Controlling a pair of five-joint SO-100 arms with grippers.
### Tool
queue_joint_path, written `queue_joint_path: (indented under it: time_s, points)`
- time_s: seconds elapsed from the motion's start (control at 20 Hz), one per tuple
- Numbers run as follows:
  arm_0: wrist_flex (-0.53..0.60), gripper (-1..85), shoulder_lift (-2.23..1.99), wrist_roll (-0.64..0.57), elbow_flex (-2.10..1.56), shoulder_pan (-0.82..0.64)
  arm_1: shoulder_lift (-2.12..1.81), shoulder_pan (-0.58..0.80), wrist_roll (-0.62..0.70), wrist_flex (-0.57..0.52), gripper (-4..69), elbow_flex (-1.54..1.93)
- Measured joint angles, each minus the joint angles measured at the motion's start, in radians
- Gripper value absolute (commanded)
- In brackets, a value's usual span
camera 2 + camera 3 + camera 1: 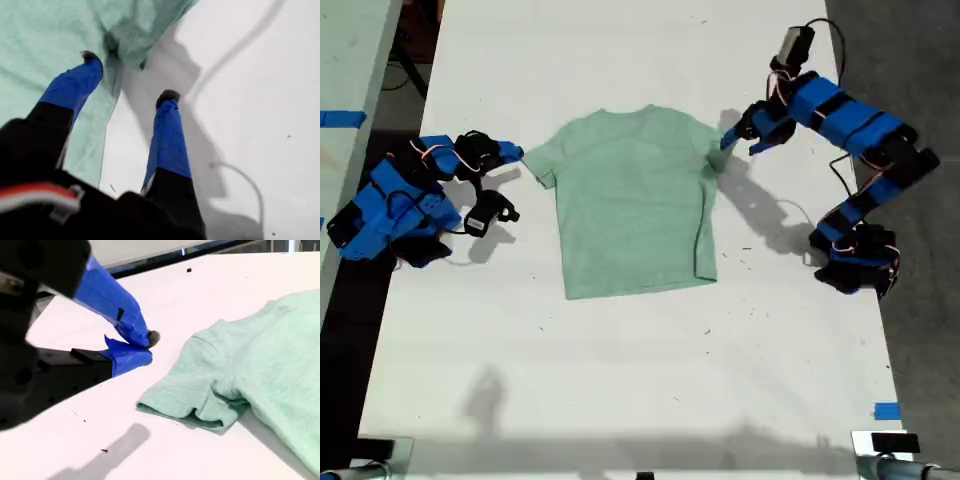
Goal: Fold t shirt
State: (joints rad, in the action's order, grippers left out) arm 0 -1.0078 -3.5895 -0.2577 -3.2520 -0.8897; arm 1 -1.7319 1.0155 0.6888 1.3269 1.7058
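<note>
Two blue SO-100 arms flanked the t shirt (pixel 635 200), which lay flat on the white table (pixel 620 380), neck toward the far edge and hem toward the camera in the exterior view. Nearest the hem, the table surface was bare. At mid-depth on the exterior view's left, my second gripper (pixel 516 152) rested low on the table just beside the garment's sleeve (pixel 200 385), its blue-taped fingertips (pixel 137 347) pressed together and holding nothing; the sleeve lay apart from them. Slightly farther back, on the exterior view's right, my first gripper (pixel 728 138) reached down at the opposite sleeve with its jaws parted. One finger (pixel 75 85) stood over the mint cloth, the other over bare table, and the sleeve edge (pixel 135 45) lay rumpled on the table beyond them.
</note>
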Motion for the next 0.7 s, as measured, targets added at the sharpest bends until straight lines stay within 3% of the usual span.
queue_joint_path:
  time_s: [0.2, 0.4, 0.45, 0.5, 0.7]
  points:
    - [0.000, -0.3, 0.000, -0.012, 0.000, 0.000, 0.284, 0.109, 0.054, 0.011, 20.8, -0.207]
    - [0.000, -0.3, 0.000, -0.014, 0.000, 0.000, 0.508, 0.135, 0.103, 0.043, 14.0, -0.434]
    - [0.000, -0.3, 0.000, -0.015, 0.000, 0.000, 0.538, 0.135, 0.104, 0.049, 11.0, -0.476]
    - [0.000, -0.3, 0.000, -0.015, 0.000, 0.000, 0.554, 0.135, 0.107, 0.052, 2.6, -0.500]
    - [0.000, -0.3, 0.000, -0.015, 0.000, 0.018, 0.600, 0.121, 0.112, 0.061, 1.6, -0.528]
